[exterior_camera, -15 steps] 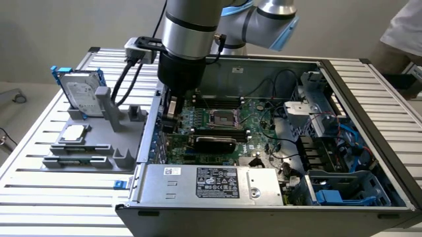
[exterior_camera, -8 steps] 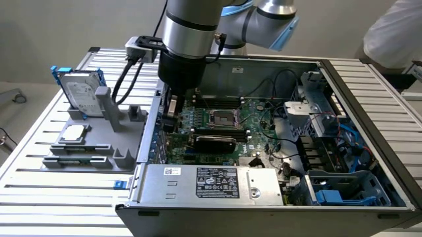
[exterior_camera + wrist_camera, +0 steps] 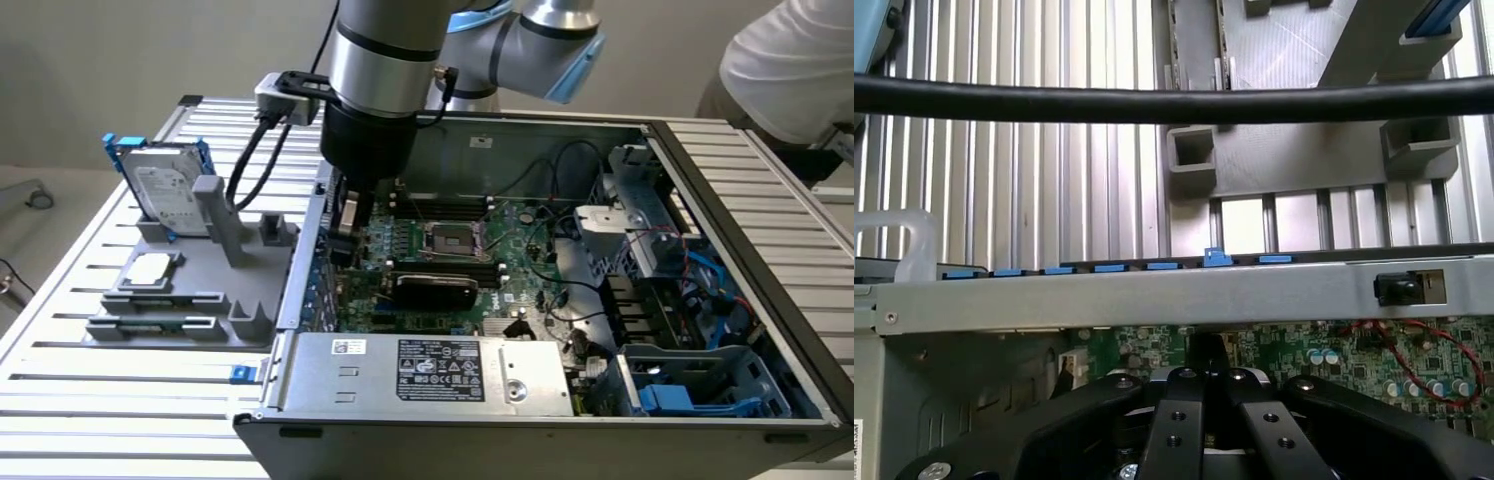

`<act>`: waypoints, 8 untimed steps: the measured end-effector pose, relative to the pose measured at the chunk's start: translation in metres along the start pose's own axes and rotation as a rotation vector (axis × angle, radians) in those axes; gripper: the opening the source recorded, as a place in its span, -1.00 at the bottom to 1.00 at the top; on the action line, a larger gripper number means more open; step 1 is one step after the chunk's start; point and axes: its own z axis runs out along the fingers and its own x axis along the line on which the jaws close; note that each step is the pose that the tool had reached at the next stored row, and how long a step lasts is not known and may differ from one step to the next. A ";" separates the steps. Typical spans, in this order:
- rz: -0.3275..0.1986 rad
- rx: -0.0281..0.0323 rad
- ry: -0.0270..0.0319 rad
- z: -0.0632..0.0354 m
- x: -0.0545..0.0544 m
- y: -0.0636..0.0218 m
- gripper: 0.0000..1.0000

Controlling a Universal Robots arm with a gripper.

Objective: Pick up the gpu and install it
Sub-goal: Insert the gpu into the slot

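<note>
The arm is seen lowered into the open computer case [image 3: 694,160] near the wall on the exterior view's left; the gripper [image 3: 1204,400] is closed, its black fingers [image 3: 1174,420] drawn together above the green motherboard [image 3: 514,235]. The gpu [image 3: 344,225] is seen as a slim card standing on edge below the arm's black wrist, close to the case's wall on the exterior view's left, its green board partly hidden by the arm; whether it is clamped between the fingers or already seated in its slot cannot be told. A black cooler [image 3: 434,290] is seen on the motherboard just beside the card; the silver power supply [image 3: 427,375] is mounted along the case's near edge. Outside the case, on the slatted table [image 3: 80,380], a grey holder [image 3: 200,290] is placed, in which a silver hard drive [image 3: 167,190] in a blue frame is stood upright. A black cable [image 3: 1174,100] is stretched across the wrist view; a person's white sleeve [image 3: 794,60] is seen beyond the case.
</note>
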 end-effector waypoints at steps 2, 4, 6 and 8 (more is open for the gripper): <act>0.001 -0.0003 0.0003 0.0003 0.000 -0.0001 -0.79; 0.002 -0.0003 0.0018 0.0008 -0.001 -0.0002 -0.79; 0.003 -0.0002 0.0038 0.0018 -0.001 -0.0004 -0.79; 0.004 -0.0001 0.0071 0.0028 -0.001 -0.0006 -0.79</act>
